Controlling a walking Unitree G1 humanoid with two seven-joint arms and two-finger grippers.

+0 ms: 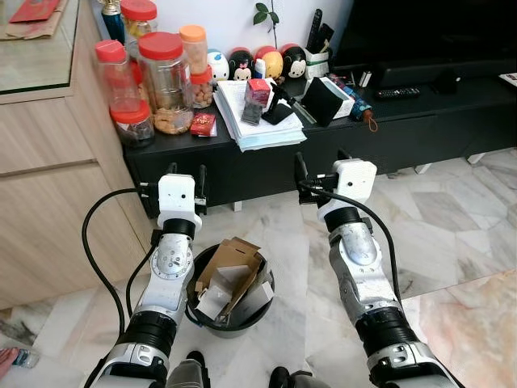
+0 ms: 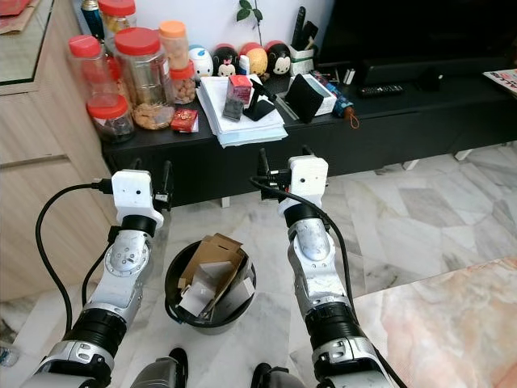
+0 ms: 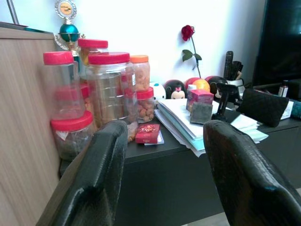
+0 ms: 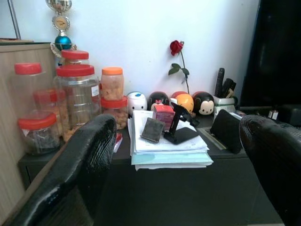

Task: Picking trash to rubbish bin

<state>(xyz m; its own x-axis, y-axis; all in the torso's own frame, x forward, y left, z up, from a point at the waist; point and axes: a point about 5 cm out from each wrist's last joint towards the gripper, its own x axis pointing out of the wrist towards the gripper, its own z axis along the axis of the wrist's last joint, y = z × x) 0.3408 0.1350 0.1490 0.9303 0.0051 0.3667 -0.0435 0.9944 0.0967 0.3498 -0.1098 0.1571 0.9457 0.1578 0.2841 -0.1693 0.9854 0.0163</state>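
A low black console (image 1: pixel 420 121) runs along a white wall, standing on a pale marble floor (image 1: pixel 452 218); a light wood cabinet (image 1: pixel 48 162) rises at its left end, and a dark TV (image 1: pixel 428 32) sits on its right half with a remote (image 1: pixel 396 93) in front.

On the console's left end stands a cluster of clear jars (image 1: pixel 161 81) with red and orange lids. Just right of them lies a small red packet (image 1: pixel 203 124), then a stack of papers (image 1: pixel 254 121) bearing a small red box (image 1: pixel 258 90) and a black phone stand (image 1: pixel 279 109). Round cartoon figurines (image 1: pixel 258 63) line the wall behind the papers, beside a pen holder (image 1: pixel 317 58). A black pouch (image 1: pixel 321 101) leans just right of the papers.

In front of the console, on the floor, stands the black bin (image 1: pixel 230 323), holding folded cardboard (image 1: pixel 230 267) and paper scraps.

Both arms reach toward the console. The left gripper (image 1: pixel 185 179) hovers before the console's front, just above the bin's left side, fingers (image 3: pixel 94 183) spread and holding nothing. The right gripper (image 1: pixel 321 164) hovers before the console below the papers, fingers (image 4: pixel 80 169) likewise spread apart and empty.
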